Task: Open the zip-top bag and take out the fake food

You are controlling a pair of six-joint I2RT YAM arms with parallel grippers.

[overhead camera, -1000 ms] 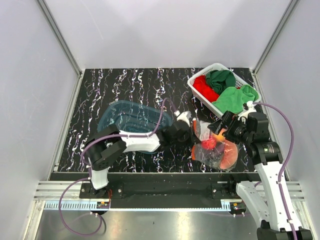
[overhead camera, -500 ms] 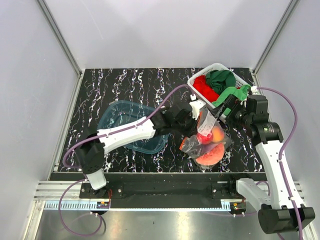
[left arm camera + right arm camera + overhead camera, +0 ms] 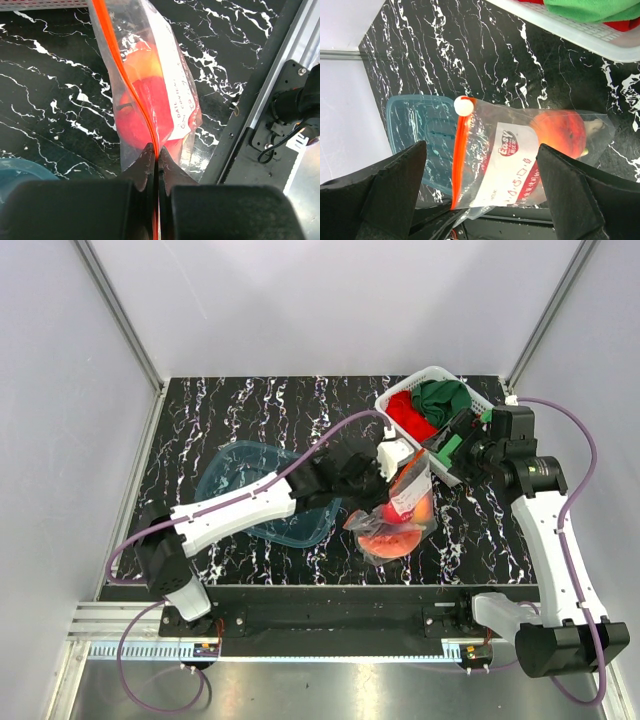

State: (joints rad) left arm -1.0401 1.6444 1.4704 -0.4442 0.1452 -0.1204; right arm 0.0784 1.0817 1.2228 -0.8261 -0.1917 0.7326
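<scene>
The zip-top bag (image 3: 398, 502) hangs off the table from my left gripper (image 3: 378, 490), whose jaws are shut on its orange-red zip strip (image 3: 131, 90). In the left wrist view the left gripper (image 3: 155, 159) pinches the strip, with the red fruit (image 3: 150, 112) and the orange-peach fruit (image 3: 145, 62) inside the bag below it. My right gripper (image 3: 450, 447) is open and empty by the basket, apart from the bag. Its wrist view shows the bag (image 3: 520, 165), the white zip slider (image 3: 464, 106) and the peach fruit (image 3: 560, 132) between the wide-open fingers of the right gripper (image 3: 481, 145).
A translucent blue tub (image 3: 262, 490) lies left of the bag, under the left arm. A white basket (image 3: 400, 426) with red and green cloths stands at the back right, close behind the right gripper. The table's front rail (image 3: 330, 592) runs just below the bag.
The left gripper has lifted the bag and carried it left and back. The right gripper has drawn back toward the basket.
</scene>
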